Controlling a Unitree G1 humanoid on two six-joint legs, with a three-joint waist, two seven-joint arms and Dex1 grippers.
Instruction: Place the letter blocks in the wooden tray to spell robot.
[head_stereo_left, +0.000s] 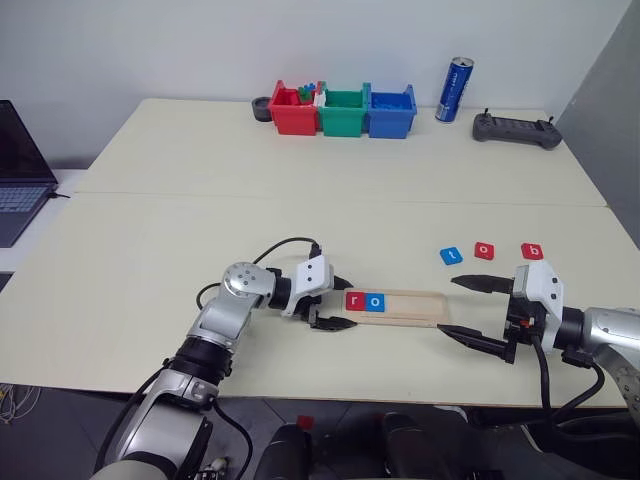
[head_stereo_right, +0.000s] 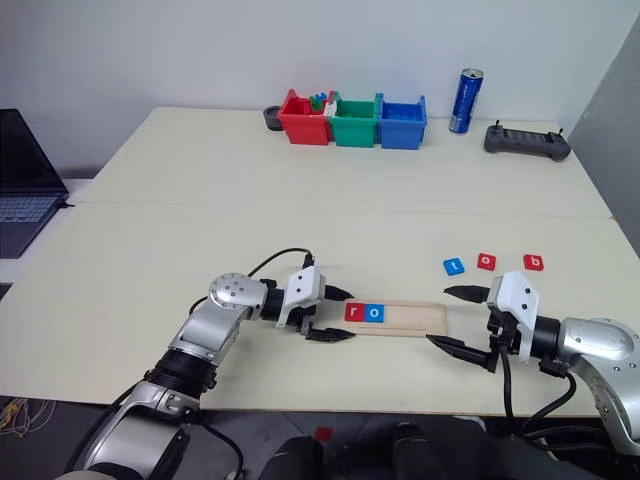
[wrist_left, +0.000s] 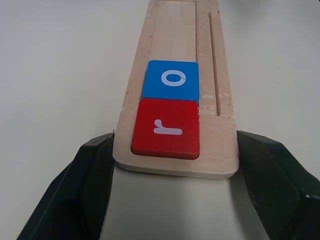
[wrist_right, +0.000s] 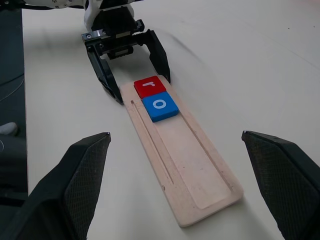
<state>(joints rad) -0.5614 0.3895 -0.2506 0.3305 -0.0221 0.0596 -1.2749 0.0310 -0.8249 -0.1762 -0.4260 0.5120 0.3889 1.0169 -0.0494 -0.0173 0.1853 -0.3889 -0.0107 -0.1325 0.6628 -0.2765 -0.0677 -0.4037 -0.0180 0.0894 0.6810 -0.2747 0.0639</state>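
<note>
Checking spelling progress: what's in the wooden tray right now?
In the wooden tray, a red r block and a blue o block sit touching at the left gripper's end; the remaining groove is bare.

Bright, even, diffuse light from overhead covers the pale tabletop (head_stereo_left: 300, 180), with no glare or hot spots. Shadows are soft and short: a faint one hugs the wooden tray (wrist_right: 185, 165), and a darker one lies under the left hand (wrist_right: 131, 70). The head views are sharp throughout. In the left wrist view the near black fingers (wrist_left: 75, 195) look slightly soft, while the tiles stay crisp.
</note>
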